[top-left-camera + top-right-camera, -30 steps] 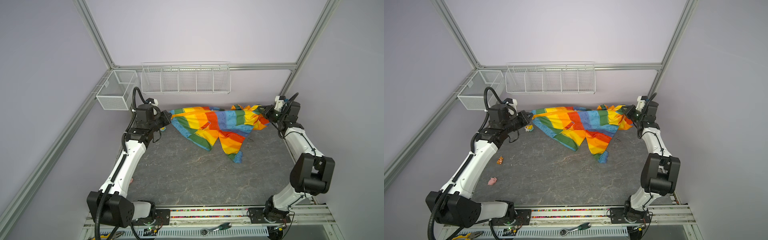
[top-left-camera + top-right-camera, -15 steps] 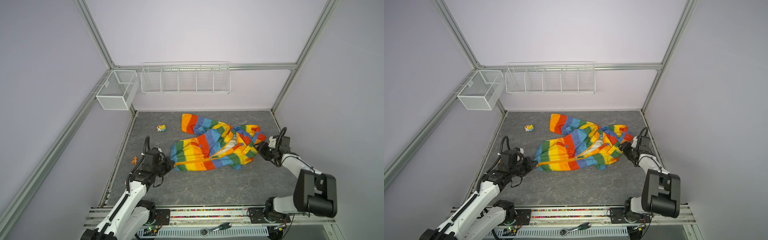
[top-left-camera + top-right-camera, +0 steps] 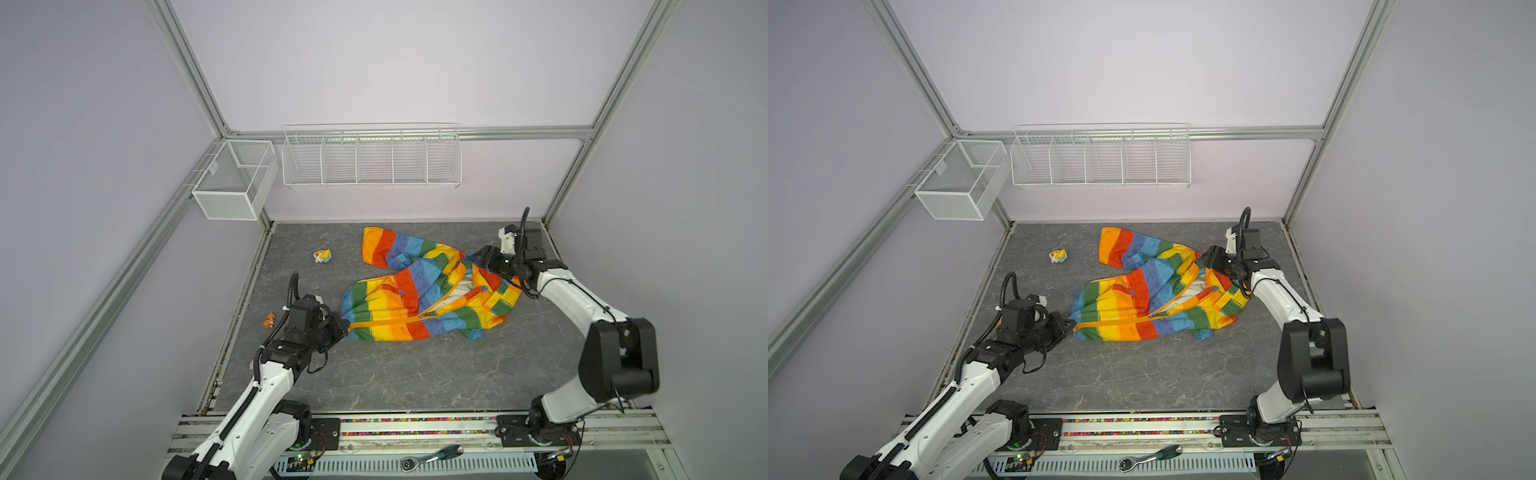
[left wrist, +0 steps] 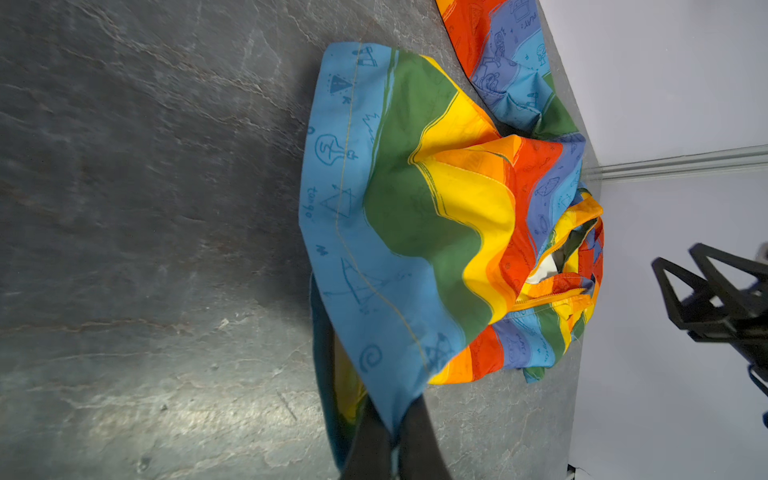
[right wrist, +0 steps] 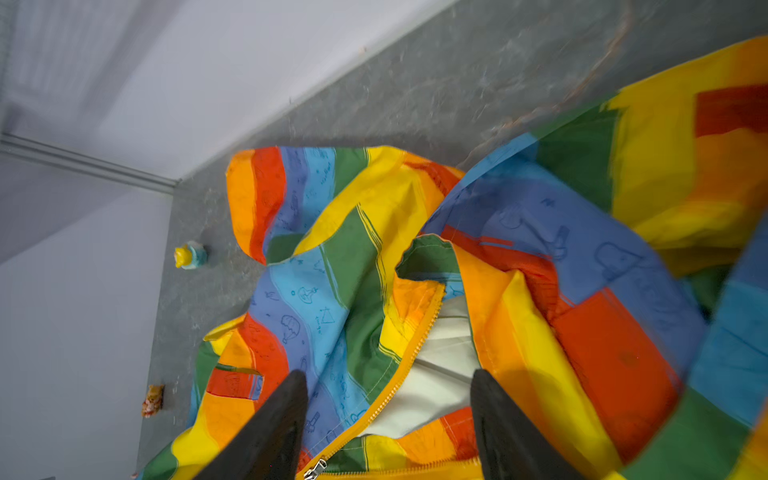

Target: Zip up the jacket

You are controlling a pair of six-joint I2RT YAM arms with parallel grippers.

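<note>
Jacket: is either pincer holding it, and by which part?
Left pincer grips the jacket at its blue hem corner; right pincer is open, holding nothing.

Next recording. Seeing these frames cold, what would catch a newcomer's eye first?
The rainbow-striped jacket lies crumpled on the grey tabletop, its orange zipper closed only partway and cream lining showing at the collar end. The left gripper pinches a corner of its blue hem, while the right gripper stands open over the gaping upper end. A small yellow toy lies apart, toward the back left.
</note>
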